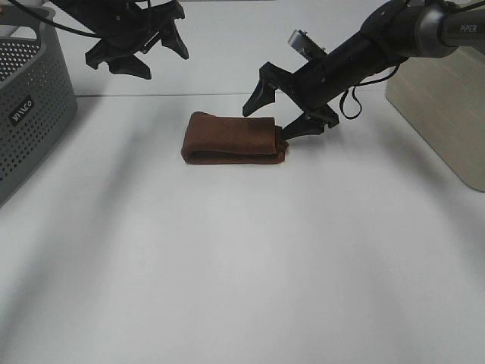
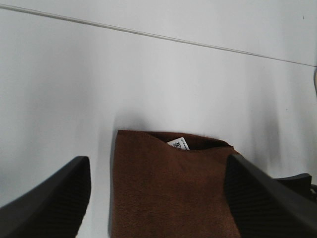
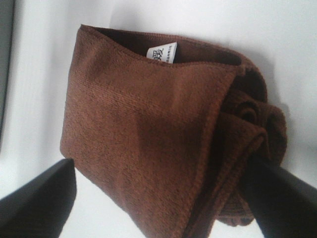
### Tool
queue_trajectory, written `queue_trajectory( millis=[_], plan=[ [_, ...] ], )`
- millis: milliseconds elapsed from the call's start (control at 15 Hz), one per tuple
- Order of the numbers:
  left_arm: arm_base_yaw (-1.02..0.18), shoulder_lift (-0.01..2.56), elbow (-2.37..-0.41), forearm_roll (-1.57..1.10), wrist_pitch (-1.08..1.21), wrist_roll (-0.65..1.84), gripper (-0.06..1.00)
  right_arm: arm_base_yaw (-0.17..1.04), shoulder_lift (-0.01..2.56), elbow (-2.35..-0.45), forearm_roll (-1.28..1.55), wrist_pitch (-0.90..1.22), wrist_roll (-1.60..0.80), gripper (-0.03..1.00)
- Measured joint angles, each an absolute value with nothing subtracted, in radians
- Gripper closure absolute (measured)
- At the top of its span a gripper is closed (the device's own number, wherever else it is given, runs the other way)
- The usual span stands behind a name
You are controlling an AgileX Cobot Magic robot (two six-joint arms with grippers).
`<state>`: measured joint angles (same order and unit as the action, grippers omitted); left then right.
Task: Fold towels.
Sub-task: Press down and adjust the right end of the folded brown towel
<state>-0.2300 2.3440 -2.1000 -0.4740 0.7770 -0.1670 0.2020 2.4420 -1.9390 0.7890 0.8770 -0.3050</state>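
Note:
The dark reddish-brown towel (image 1: 233, 138) lies folded into a small thick rectangle on the white table, a little behind its middle. Its white tag (image 3: 162, 53) peeks out from between the layers and also shows in the left wrist view (image 2: 178, 144). My right gripper (image 1: 284, 110) is open just above the towel's right end, with one fingertip (image 1: 303, 127) against the bunched folds (image 3: 257, 124). My left gripper (image 1: 138, 54) is open and empty, raised at the back left, apart from the towel (image 2: 168, 193). Its fingers (image 2: 49, 203) frame the towel from above.
A grey perforated basket (image 1: 30, 114) stands at the left edge of the table. A beige block (image 1: 447, 114) stands at the right. A seam (image 1: 189, 95) runs across the back of the table behind the towel.

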Motion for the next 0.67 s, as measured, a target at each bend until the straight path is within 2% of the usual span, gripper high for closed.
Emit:
queue_trajectory(
  millis=[333,667],
  plan=[
    [-0.23,2.303,-2.1,-0.398,0.844,-0.12,0.23,0.201,2.358,-1.941,0.653,0.914,-0.259,0.11],
    [-0.231,2.126,-2.1,-0.228,1.115,-0.096,0.23,0.194,2.174,-1.943,0.426,1.128,-0.112,0.11]
  ],
)
